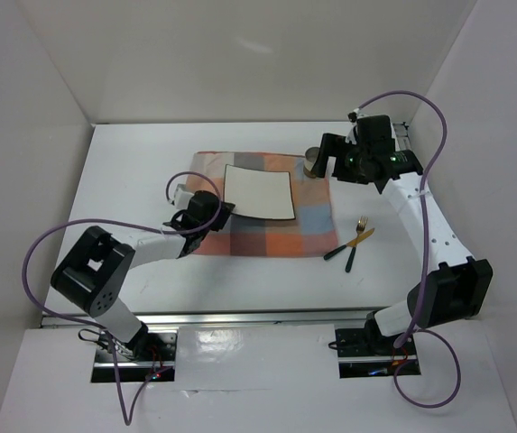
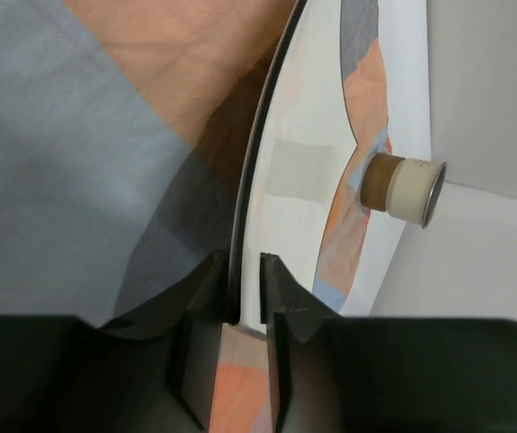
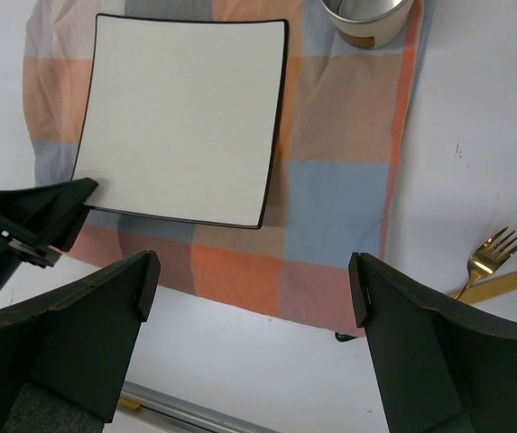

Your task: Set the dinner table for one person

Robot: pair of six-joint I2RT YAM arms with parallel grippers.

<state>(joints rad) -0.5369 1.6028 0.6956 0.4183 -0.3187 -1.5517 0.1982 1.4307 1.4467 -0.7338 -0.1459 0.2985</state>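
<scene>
My left gripper point(image 2: 247, 271) is drawn narrow and looks pinched on the near edge of the square white plate with a thin black rim point(image 1: 258, 191), one finger on each face of that rim. My right gripper point(image 3: 253, 280) hangs with its jaws at their widest and nothing between them, above the far right corner of the orange, grey and blue checked cloth mat point(image 1: 276, 236). The dinner table point(image 1: 132, 180), a broad white top with a metal rail point(image 1: 258, 317) along its near edge by my bases, lies under everything. The plate rests on the mat, and a small metal cup with a tan band point(image 1: 315, 167) stands at the mat's far right corner. A gold fork with a dark handle point(image 1: 359, 233) and a gold knife with a dark handle point(image 1: 348, 244) lie crossed on the bare table just right of the mat. I think the danger is in my left hold. It takes the plate by one edge only, so a lift could let the plate tip and slide out. A drag could bunch the cloth and push it toward the cup. If I part those jaws while one finger is under the rim, pulling back may tug the plate askew. My right jaws, coming down off-centre, could knock the cup over.
</scene>
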